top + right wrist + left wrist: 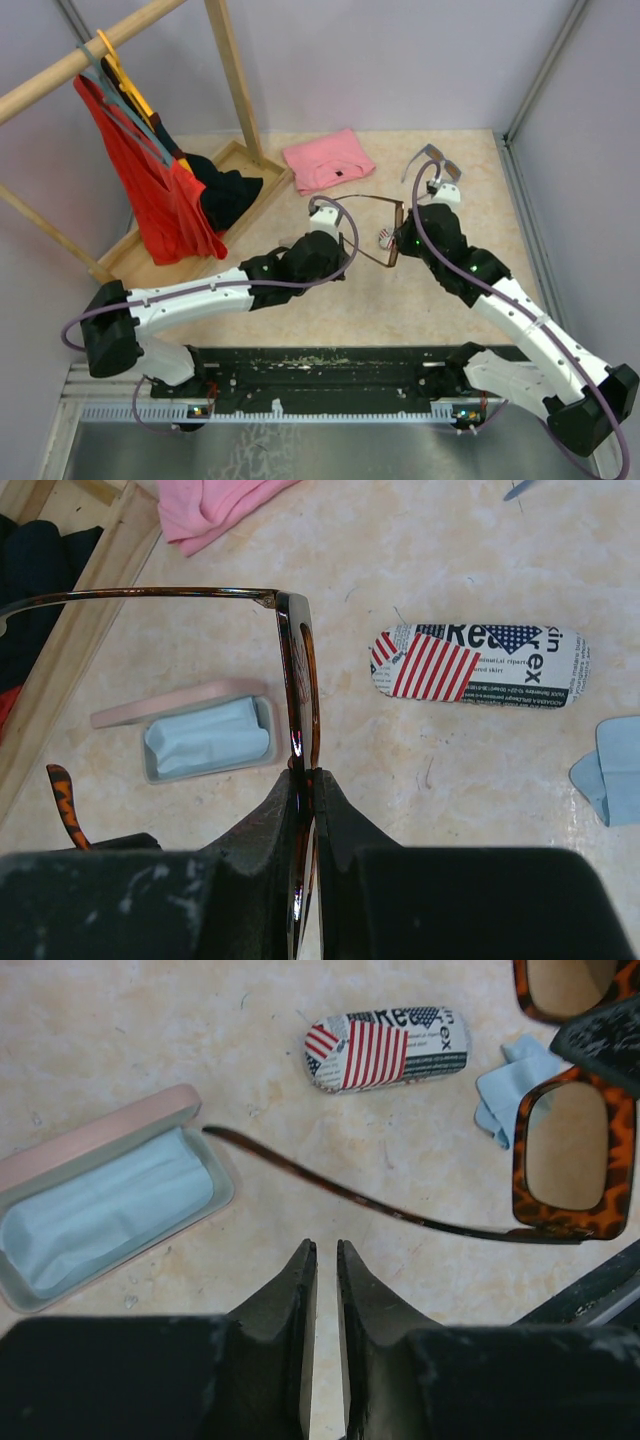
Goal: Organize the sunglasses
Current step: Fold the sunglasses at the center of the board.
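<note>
The brown sunglasses [392,232] are held off the table between the two arms. My right gripper [305,777] is shut on their front frame [298,680], with one temple spread out to the left. In the left wrist view the brown sunglasses [570,1150] hang at the right and one temple crosses just ahead of my left gripper [326,1250]. The left gripper's jaws stand a narrow gap apart with nothing between them. The grey-blue sunglasses [438,165] lie at the back right, beyond my right gripper [402,243].
An open pink case [100,1195] with a light blue cloth inside lies below the left arm. A flag-patterned case [480,665] and a loose light blue cloth [515,1085] lie nearby. A pink garment [328,160] and a wooden rack tray [235,170] with clothes stand at the back left.
</note>
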Controlling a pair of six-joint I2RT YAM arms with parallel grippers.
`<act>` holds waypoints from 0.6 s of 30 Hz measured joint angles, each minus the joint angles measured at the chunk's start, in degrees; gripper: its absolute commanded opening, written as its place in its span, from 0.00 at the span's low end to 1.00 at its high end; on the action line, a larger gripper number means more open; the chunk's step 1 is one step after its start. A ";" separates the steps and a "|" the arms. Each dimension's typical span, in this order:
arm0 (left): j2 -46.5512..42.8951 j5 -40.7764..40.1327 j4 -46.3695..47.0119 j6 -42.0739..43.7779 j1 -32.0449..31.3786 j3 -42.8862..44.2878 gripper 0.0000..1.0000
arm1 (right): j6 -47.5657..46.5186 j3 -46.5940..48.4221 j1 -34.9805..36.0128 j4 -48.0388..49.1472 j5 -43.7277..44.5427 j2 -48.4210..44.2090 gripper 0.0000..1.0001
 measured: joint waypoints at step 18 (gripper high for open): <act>3.65 -0.35 2.75 2.47 -0.13 4.55 0.12 | -0.09 -3.39 0.85 0.50 -6.58 -0.66 0.00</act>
